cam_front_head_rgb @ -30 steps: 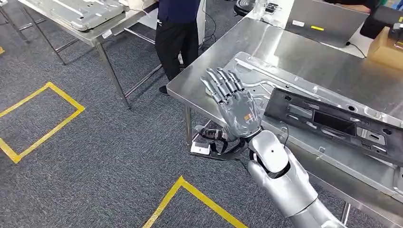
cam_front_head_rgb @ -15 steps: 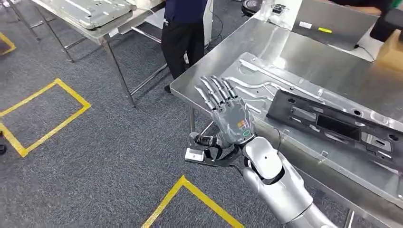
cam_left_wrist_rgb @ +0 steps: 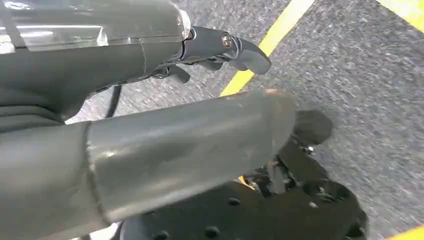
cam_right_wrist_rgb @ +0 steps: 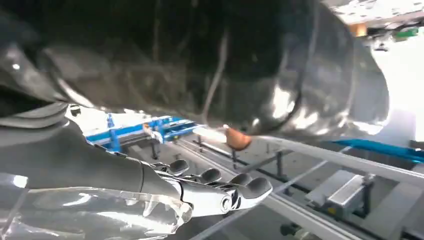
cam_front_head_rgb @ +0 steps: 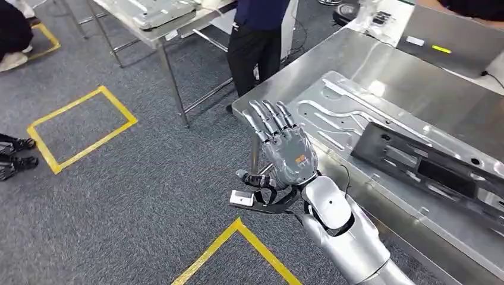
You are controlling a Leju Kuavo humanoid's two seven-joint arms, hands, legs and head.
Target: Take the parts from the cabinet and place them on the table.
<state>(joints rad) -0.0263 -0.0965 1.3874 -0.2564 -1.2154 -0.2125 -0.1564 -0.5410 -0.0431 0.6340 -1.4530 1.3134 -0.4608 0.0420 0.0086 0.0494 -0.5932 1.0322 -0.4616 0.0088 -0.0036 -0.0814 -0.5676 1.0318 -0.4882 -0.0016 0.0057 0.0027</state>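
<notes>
My right hand [cam_front_head_rgb: 282, 145] is raised in front of the steel table's [cam_front_head_rgb: 380, 59] near corner, with its fingers straight, spread and holding nothing. The right wrist view shows the same hand [cam_right_wrist_rgb: 150, 190] with its fingers stretched out. A large silver sheet-metal part [cam_front_head_rgb: 339, 110] lies on the table, and a long black part [cam_front_head_rgb: 428, 169] lies across it. My left hand [cam_left_wrist_rgb: 190, 145] hangs over the grey carpet and holds nothing, its fingers [cam_left_wrist_rgb: 240, 50] apart from the thumb.
A person in dark trousers [cam_front_head_rgb: 255, 47] stands just behind the table's near corner. A second steel table [cam_front_head_rgb: 160, 32] with a metal panel stands at the back left. Yellow tape lines [cam_front_head_rgb: 80, 127] mark the carpet. Shoes of other people [cam_front_head_rgb: 15, 157] show at the left edge.
The whole picture has shifted, so the camera has moved: the tables and the person now sit further right. My right hand stays raised and spread.
</notes>
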